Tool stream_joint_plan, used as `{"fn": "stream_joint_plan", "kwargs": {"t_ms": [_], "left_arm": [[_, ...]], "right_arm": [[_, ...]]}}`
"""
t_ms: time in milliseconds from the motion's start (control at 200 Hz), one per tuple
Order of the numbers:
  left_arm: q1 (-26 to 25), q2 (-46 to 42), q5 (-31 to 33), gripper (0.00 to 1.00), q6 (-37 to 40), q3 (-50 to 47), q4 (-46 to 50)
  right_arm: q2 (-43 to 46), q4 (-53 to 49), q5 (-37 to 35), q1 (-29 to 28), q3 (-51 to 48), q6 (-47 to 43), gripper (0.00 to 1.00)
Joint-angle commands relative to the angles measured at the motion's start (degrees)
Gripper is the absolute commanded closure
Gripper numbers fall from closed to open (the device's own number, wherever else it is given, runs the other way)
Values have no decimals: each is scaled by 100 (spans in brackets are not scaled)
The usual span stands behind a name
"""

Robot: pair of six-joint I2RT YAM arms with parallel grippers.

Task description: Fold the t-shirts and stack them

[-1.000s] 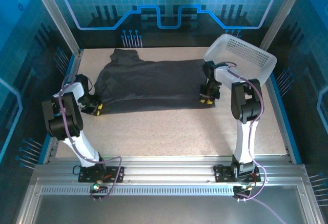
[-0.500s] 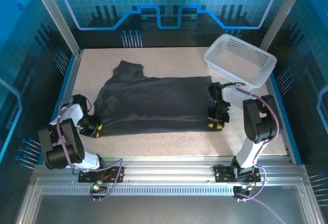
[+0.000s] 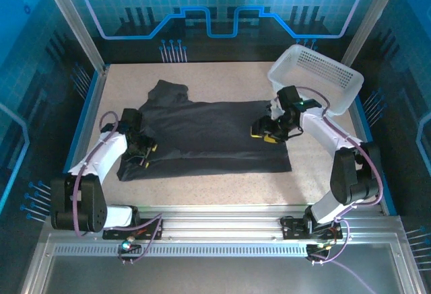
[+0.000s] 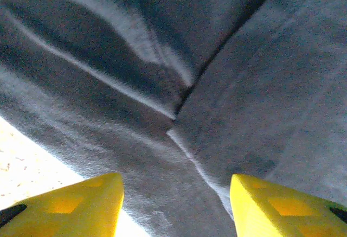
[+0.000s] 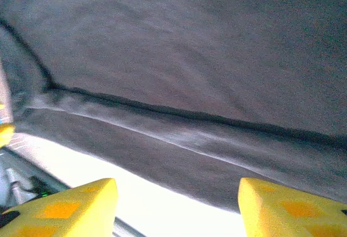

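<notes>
While the dark t-shirt [image 3: 209,129] lies spread across the middle of the table [image 3: 222,190], both arms are above it. One bunched end of the shirt pokes toward the far left corner, and the near edge runs fairly straight. The left gripper [image 3: 147,154] sits low over the shirt's left end. On its wrist camera the yellow fingertips [image 4: 76,204] stand wide apart with nothing between them, just creased cloth below and a strip of pale table at the edge. Over on the other side, the right gripper [image 3: 262,135] hovers above the shirt's right end, just in front of the white basket [image 3: 345,73] in the far right corner. Its fingertips [image 5: 282,207] are spread wide too and hold nothing, and a long fold line crosses the cloth beneath them.
</notes>
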State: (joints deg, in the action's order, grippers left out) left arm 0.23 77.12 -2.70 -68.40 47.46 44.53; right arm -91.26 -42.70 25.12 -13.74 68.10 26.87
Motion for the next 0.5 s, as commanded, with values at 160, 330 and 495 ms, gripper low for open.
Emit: {"fn": "stream_joint_plan", "kwargs": {"t_ms": [160, 330, 495], "left_arm": [[-57, 584, -390, 47, -684, -224, -710], [-102, 746, -193, 60, -693, -139, -844], [-132, 941, -208, 86, -583, 128, -894]], "right_arm": [[-85, 208, 819, -50, 158, -95, 39], [-37, 222, 816, -3, 72, -37, 40], [-36, 187, 796, 43, 46, -42, 41]]}}
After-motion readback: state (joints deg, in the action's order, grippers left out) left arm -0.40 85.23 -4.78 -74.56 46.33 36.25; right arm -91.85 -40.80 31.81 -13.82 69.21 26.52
